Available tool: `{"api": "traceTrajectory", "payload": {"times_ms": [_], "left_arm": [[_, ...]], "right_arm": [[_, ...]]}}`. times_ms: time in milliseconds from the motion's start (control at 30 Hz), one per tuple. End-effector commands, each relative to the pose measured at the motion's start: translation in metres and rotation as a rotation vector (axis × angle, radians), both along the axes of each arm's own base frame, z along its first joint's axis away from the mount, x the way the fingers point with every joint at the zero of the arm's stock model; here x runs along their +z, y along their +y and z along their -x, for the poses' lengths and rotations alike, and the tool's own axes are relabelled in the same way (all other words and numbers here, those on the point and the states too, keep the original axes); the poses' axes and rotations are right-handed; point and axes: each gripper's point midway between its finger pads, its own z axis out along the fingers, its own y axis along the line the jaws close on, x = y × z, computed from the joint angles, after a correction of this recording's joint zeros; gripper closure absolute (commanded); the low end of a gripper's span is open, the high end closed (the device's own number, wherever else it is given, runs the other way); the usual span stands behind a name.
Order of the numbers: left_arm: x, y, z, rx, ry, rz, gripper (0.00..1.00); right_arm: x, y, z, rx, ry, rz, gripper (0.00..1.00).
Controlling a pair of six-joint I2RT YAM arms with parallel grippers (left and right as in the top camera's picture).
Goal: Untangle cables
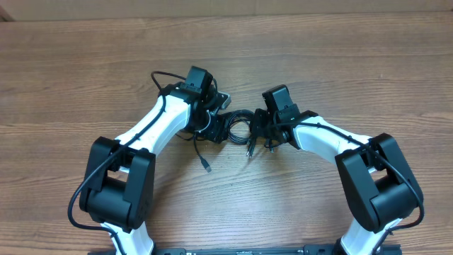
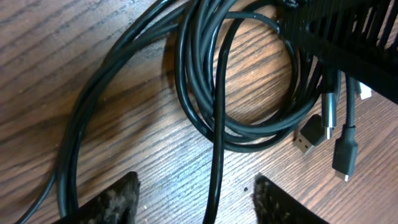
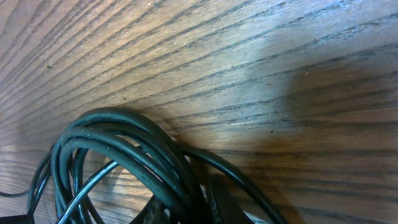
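**Spotter:** What's the left doing?

**Me:** My left gripper (image 2: 196, 182) hangs low over the brown wood-grain desk (image 2: 56, 37). Its jaws stand apart with nothing in them. One strand of the thin black rubbery cables (image 2: 219, 162) runs straight up between the two fingers (image 2: 118, 199), and as far as I can see it touches neither.

**Spotter:** And the bundle itself?

**Me:** It's just past that, in the middle between my two arms. The cables lie on the desk as a loose coil of several turns, with long loops trailing off to its left. On the coil's right lie the small plug ends (image 2: 344, 149): one silvery-tipped, one flat black connector and one rounded black one.

**Spotter:** How will it behave if you pull?

**Me:** I judge it light and limp, with no stiffness to hold a shape. The jacket looks smooth, so a shallow pinch could slide. The turns will drag on each other and may cinch tighter if I yank. I'd take a single strand square across the pads, the one lying between my left fingers, rather than the whole coil. I'd also keep off the plugs, since the necks behind them are likely the weak spot.

**Spotter:** The right side?

**Me:** My right gripper (image 1: 263, 131) sits on the coil's right edge with its jaws nearly together. Its own camera shows the strands running down into them, so I read it as pinching the coil and anchoring it.
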Motion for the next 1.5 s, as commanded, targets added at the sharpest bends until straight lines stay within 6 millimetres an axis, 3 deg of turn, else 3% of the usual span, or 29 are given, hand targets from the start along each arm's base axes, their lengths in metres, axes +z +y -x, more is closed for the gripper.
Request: {"api": "traceTrajectory", "payload": {"times_ms": [0,200,333,500,567,633,833,1067,1200,1233,1467], "left_arm": [[-0.010,-0.003,0.010,-0.029,0.017,0.011,0.45],[-0.019,-0.001,0.016,-0.029,0.028,0.006,0.52],[-0.018,-0.001,0.015,-0.029,0.022,0.009,0.53],[-0.015,-0.006,0.014,-0.027,0.028,0.035,0.77],[-0.007,-0.011,0.015,-0.031,0.044,0.069,0.96],[0.008,-0.018,0.013,-0.037,0.053,0.107,0.96],[0.082,-0.039,0.007,-0.110,0.010,0.238,0.96],[0.174,-0.037,0.009,-0.134,-0.192,0.302,0.96],[0.217,-0.021,0.012,-0.075,-0.303,0.314,0.96],[0.230,-0.011,0.013,-0.033,-0.342,0.305,0.96],[0.264,0.043,0.012,0.223,-0.438,0.237,0.94]], "right_arm": [[-0.015,-0.006,0.007,-0.006,0.034,0.023,0.78],[-0.015,-0.005,0.008,-0.002,0.038,0.016,0.69],[-0.014,-0.005,0.008,-0.002,0.037,0.016,0.68],[-0.016,-0.005,0.008,-0.002,0.039,0.018,0.70],[-0.016,-0.006,0.008,-0.004,0.038,0.020,0.73],[-0.016,-0.007,0.008,-0.006,0.036,0.024,0.76],[-0.016,-0.007,0.008,-0.005,0.035,0.029,0.83],[-0.017,-0.008,0.008,-0.005,0.038,0.030,0.84],[-0.017,-0.008,0.010,-0.005,0.045,0.032,0.83],[-0.017,-0.008,0.009,-0.005,0.044,0.031,0.78],[-0.017,-0.007,0.010,-0.003,0.046,0.029,0.59]]}}
